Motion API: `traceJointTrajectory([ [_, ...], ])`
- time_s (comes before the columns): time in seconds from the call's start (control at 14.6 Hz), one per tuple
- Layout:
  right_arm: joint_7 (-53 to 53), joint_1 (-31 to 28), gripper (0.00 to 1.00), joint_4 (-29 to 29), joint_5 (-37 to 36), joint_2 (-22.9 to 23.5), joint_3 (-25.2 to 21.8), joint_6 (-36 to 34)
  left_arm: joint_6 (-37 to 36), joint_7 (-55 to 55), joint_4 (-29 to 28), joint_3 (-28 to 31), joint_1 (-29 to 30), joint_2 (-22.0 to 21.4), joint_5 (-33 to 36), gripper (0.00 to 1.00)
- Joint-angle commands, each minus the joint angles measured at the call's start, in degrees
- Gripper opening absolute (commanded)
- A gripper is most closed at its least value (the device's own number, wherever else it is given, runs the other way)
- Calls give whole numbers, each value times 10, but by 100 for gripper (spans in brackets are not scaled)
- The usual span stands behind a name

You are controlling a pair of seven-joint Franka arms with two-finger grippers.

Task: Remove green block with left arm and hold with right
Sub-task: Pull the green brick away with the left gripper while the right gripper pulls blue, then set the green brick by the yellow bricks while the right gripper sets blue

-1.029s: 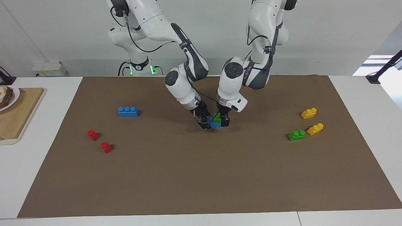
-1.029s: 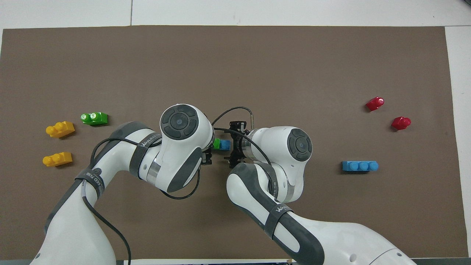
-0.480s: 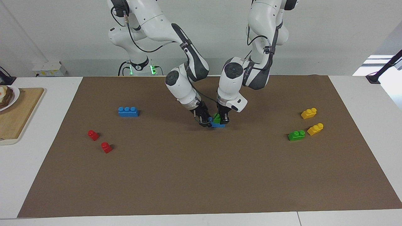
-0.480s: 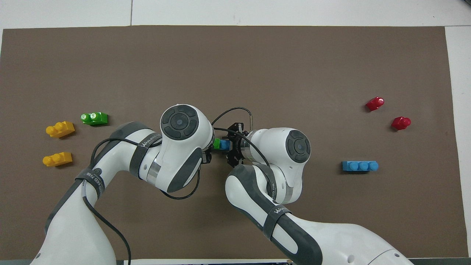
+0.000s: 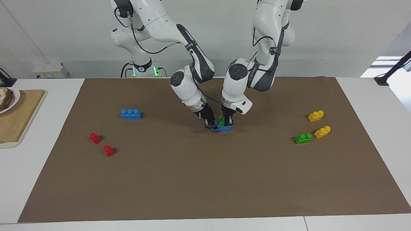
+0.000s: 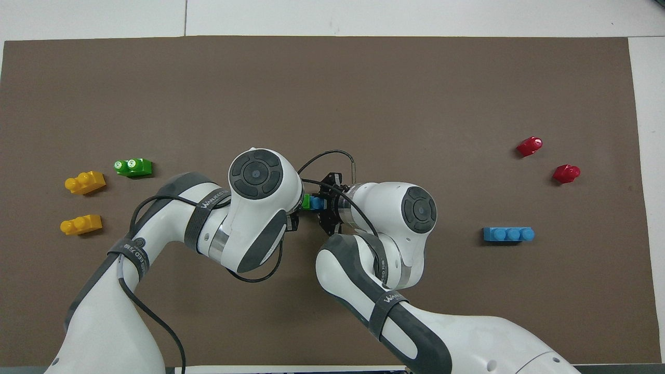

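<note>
A small green block point(image 5: 221, 121) sits stacked on a long blue brick point(image 5: 221, 128) at the middle of the brown mat; both also show in the overhead view, the green block point(image 6: 306, 201) beside the blue brick point(image 6: 316, 202). My left gripper point(image 5: 226, 122) comes down from above and is shut on the green block. My right gripper point(image 5: 212, 124) comes in slanted from the right arm's end and is shut on the end of the blue brick. In the overhead view both wrists cover most of the stack.
A second green brick point(image 5: 303, 138) and two yellow bricks point(image 5: 315, 115) point(image 5: 322, 132) lie toward the left arm's end. A long blue three-stud brick point(image 5: 131, 114) and two red pieces point(image 5: 95, 138) point(image 5: 109, 150) lie toward the right arm's end. A wooden board point(image 5: 19, 118) lies off the mat.
My right gripper has closed on the blue brick's end. The left gripper and the stack shifted only slightly.
</note>
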Motion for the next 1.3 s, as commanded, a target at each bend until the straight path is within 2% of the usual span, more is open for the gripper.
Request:
traceJointTrajectory([
  [0.0,-25,-1,0,1,19,7,0,15,13,-3,-2,6,-6,-1,7,18],
  [0.21,-28,-1,0,2,19,8,0,15,2,19,19,6,-6,-4,7,11],
  [0.55,-28,-2,0,2,19,8,-1,15,-69,61,62,6,3,-12,6,10],
  [0.69,-29,-3,0,4,19,8,-1,14,-100,97,65,6,14,-30,5,10],
  [0.82,-28,-3,0,25,13,6,-3,1,-153,185,57,6,30,-66,0,10],
  [0.96,-30,-17,0,52,5,-9,-12,-54,-209,280,50,6,61,-98,-2,11],
  [1.1,-40,-64,0,68,-51,-42,-11,-113,-226,343,38,7,86,-112,-2,11],
  [1.24,-72,-124,0,103,-92,-64,-12,-212,-229,417,19,8,116,-125,-2,11],
])
